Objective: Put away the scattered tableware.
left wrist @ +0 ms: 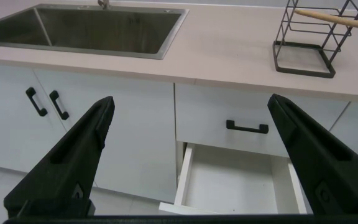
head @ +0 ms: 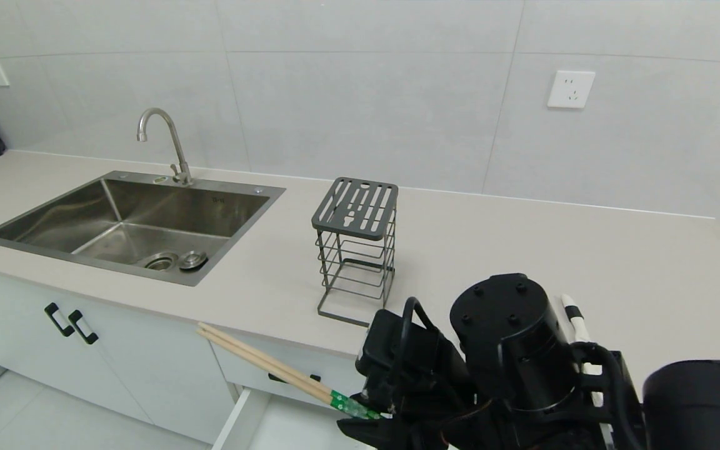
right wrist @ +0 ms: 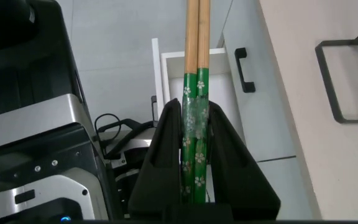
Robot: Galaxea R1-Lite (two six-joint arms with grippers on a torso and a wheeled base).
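A pair of wooden chopsticks [head: 272, 365] with green flowered ends is held level in front of the counter edge, with my right gripper [head: 363, 414] shut on the green ends. In the right wrist view the chopsticks [right wrist: 197, 93] run straight out between the right gripper [right wrist: 196, 158] and its fingers. A dark wire cutlery rack [head: 355, 250] with a slotted top stands on the counter just beyond. A white-handled utensil [head: 575, 319] lies on the counter to the right, partly hidden by the arm. My left gripper [left wrist: 197, 168] hangs open and empty, above counter height, facing the cabinets.
A steel sink [head: 54, 219] with a tap [head: 163, 140] fills the counter's left. Below the counter a white drawer [left wrist: 235, 180] stands pulled open, beside cabinet doors with black handles [left wrist: 45, 102]. The rack [left wrist: 309, 43] and the chopsticks [left wrist: 334, 20] appear above it.
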